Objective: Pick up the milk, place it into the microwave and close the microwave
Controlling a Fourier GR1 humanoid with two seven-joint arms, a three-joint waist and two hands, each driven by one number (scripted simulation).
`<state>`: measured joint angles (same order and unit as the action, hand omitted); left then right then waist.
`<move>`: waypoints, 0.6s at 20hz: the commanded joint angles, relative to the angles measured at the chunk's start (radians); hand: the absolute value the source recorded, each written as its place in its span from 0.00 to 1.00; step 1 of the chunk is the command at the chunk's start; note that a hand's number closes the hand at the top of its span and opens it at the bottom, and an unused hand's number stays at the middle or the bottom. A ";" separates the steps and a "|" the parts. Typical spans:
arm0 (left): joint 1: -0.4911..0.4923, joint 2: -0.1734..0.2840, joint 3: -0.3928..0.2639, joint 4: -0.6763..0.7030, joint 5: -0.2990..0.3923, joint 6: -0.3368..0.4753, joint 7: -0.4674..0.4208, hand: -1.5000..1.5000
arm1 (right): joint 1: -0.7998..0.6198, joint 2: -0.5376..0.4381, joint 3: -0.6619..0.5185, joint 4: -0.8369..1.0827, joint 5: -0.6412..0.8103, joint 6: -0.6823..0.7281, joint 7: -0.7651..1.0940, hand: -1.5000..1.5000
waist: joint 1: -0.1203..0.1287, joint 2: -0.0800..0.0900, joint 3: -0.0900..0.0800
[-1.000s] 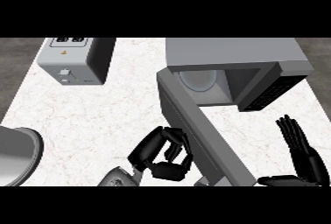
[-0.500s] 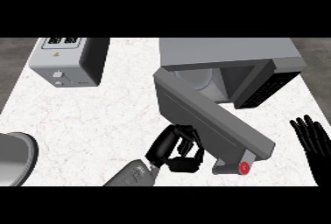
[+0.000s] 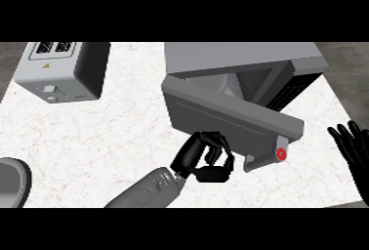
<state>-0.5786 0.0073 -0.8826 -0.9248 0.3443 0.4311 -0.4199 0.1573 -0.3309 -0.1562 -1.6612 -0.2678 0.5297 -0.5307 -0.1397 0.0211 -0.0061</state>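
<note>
Pressing microwave door, left hand (marble counter)

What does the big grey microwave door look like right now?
The grey microwave door is a flat, smooth slab, swung partly out from the grey microwave box, neither shut nor wide open. A grey handle with a round red button sits at its outer end. The robot's black left hand is curled against the door's lower edge. The opening behind shows a pale inside.

The microwave door stood half-swung across the microwave mouth, blocking entry. Bare counter lay open between it and the toaster at far left.
</note>
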 commanded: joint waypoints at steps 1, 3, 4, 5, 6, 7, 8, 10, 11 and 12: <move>-0.046 -0.007 -0.023 0.002 0.109 0.053 -0.031 1.00 | -0.006 -0.008 0.021 -0.061 -0.052 0.029 0.058 0.00 | -0.032 0.007 -0.002; -0.069 -0.007 -0.028 -0.004 0.135 0.102 -0.045 1.00 | -0.019 -0.032 0.028 -0.069 -0.046 0.044 0.069 0.00 | -0.045 0.011 -0.002; -0.070 -0.007 -0.022 -0.018 0.159 0.127 -0.049 1.00 | -0.025 -0.060 -0.002 -0.091 -0.076 0.048 0.090 0.00 | -0.051 0.008 -0.003; -0.092 -0.007 0.001 -0.002 0.182 0.127 -0.072 1.00 | -0.032 -0.043 0.017 -0.098 -0.053 0.025 0.099 0.00 | -0.043 0.012 -0.003; -0.121 -0.007 -0.009 -0.015 0.187 0.168 -0.042 1.00 | -0.032 -0.072 0.007 -0.104 -0.060 0.050 0.101 0.00 | -0.068 0.010 -0.002; -0.129 -0.007 0.010 -0.016 0.207 0.197 -0.062 1.00 | -0.044 -0.078 -0.004 -0.094 -0.076 0.057 0.097 0.00 | -0.064 0.013 -0.001; -0.134 -0.007 0.027 -0.005 0.229 0.226 -0.065 1.00 | -0.039 -0.091 -0.011 -0.096 -0.067 0.055 0.104 0.00 | -0.064 0.013 -0.001; -0.150 -0.007 0.035 0.003 0.268 0.262 -0.067 1.00 | -0.067 -0.086 -0.005 -0.123 -0.076 0.036 0.126 0.00 | -0.066 0.015 -0.002; -0.163 -0.007 0.041 0.019 0.276 0.277 -0.074 1.00 | -0.068 -0.110 -0.022 -0.121 -0.085 0.056 0.121 0.00 | -0.081 0.018 -0.001; -0.198 -0.007 0.045 0.024 0.302 0.286 -0.039 1.00 | -0.070 -0.119 -0.041 -0.120 -0.107 0.059 0.123 0.00 | -0.089 0.016 0.000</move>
<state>-0.7029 -0.0004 -0.8727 -0.9156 0.5830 0.6506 -0.4690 0.1048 -0.4177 -0.1689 -1.7654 -0.3439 0.5781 -0.4250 -0.2077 0.0369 -0.0074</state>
